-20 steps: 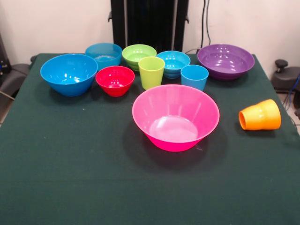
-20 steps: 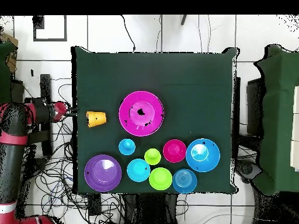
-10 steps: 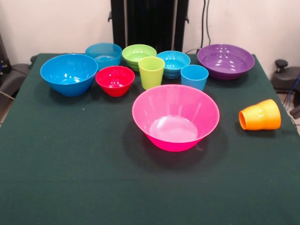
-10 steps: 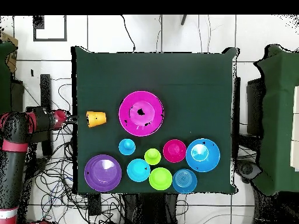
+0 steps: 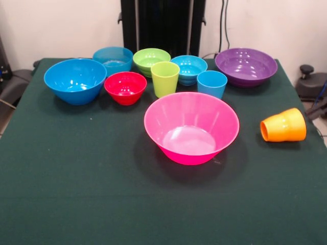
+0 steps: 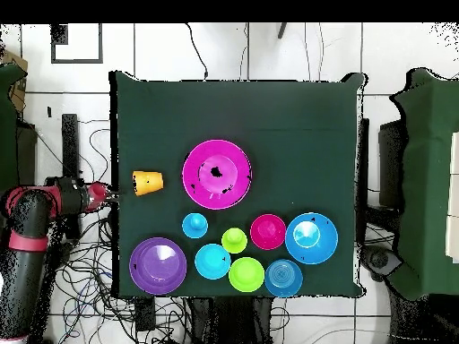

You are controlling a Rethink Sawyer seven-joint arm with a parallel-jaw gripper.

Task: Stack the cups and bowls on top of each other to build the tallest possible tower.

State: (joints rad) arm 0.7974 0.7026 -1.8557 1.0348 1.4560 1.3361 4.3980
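Front facing robot — overhead straight down

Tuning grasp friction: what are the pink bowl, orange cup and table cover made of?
Pink bowl: likely glossy plastic, with bright highlights and a slightly see-through rim. Orange cup: same shiny, plastic look. Table cover: matte dark green, probably felt-like cloth, no glare.

i see open green cloth across the camera-side quarter of the table [image 5: 102, 204], nothing standing there. the huge pink bowl [image 5: 191, 126] sits alone mid-table with free room on every side except toward the light blue cup. the orange cup [image 5: 284, 125] lies tipped near one table edge, well apart from the pink bowl. along the pedestal side the ware crowds: large blue bowl [image 5: 75, 80], red bowl [image 5: 125, 87], lime green cup [image 5: 165, 78], light blue cup [image 5: 212, 83], purple bowl [image 5: 246, 66], with only narrow gaps between them.
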